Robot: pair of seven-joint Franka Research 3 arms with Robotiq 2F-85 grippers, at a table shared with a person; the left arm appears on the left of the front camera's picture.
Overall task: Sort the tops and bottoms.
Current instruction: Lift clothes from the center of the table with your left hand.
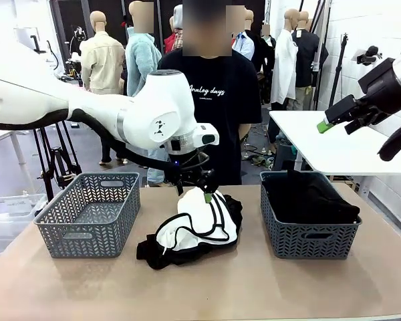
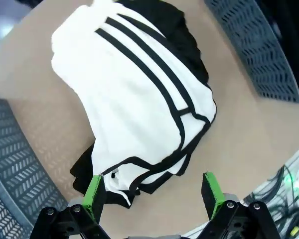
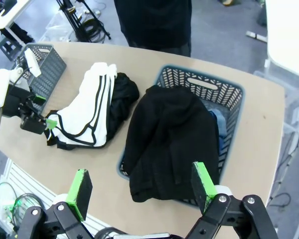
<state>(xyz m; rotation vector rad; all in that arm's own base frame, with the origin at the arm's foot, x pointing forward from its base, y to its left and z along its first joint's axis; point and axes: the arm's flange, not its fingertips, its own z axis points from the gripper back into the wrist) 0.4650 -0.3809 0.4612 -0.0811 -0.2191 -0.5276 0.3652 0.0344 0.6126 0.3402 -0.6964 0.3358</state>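
White black-striped shorts point(image 1: 200, 224) crumpled atop black garment point(image 1: 154, 253), table centre; black hooded top point(image 1: 314, 200) heaped in right basket point(image 1: 307, 244).

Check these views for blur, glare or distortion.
Front view: evenly lit and sharp, soft shadows on the table. Left wrist view: white garment slightly soft, glare spots near the edges. Right wrist view: wide-angle lens curves the table edge; black garment shows little detail.
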